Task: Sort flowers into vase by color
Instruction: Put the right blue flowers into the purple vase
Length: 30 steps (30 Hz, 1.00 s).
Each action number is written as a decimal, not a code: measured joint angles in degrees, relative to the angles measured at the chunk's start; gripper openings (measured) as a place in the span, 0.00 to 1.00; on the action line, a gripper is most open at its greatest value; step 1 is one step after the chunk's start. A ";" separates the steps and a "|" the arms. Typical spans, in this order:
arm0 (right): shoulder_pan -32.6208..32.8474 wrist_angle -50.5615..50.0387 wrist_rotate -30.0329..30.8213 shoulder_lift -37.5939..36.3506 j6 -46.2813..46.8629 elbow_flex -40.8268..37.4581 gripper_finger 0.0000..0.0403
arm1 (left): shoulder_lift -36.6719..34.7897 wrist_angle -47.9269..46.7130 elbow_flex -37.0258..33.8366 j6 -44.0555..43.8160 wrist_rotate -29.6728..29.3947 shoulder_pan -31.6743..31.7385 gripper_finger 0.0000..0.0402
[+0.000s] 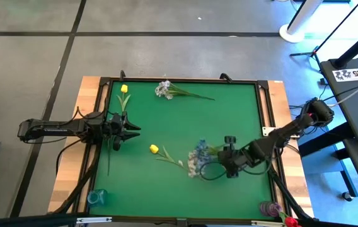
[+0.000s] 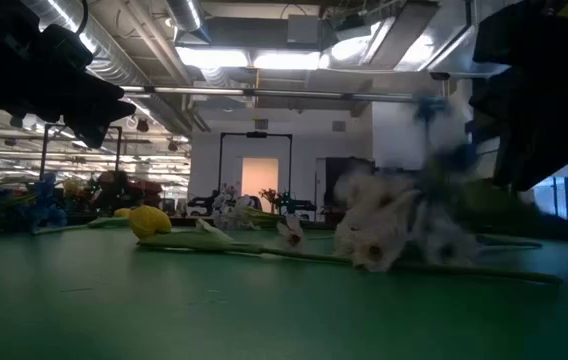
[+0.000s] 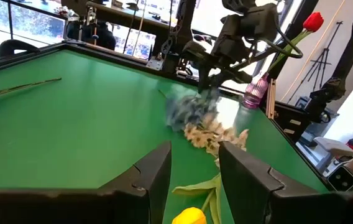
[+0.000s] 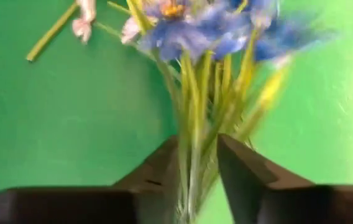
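Gripping the stems of the pale blue spray point(image 1: 199, 151) at mid-counter point(image 1: 229, 120), seemingly just lifted, is the right claw point(image 1: 224, 159); the left claw point(image 1: 130, 128) hovers open near a yellow tulip point(image 1: 154, 149).

My two arms point(image 1: 59, 128) are dark, jointed and trailing black cables, each ending in a gripper point(image 3: 192, 168) with two broad, matte black fingers.
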 joint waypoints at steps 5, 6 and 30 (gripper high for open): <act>-0.17 -0.52 -5.35 0.00 3.86 0.78 0.48 | 0.00 0.02 0.01 0.00 0.00 -0.02 0.33; -0.20 -0.46 -5.49 0.07 4.23 0.78 0.51 | 0.00 0.01 0.00 0.00 0.02 -0.02 0.33; -0.15 -2.51 0.64 1.52 6.44 3.87 0.07 | 0.00 0.02 0.02 0.00 0.02 0.00 0.33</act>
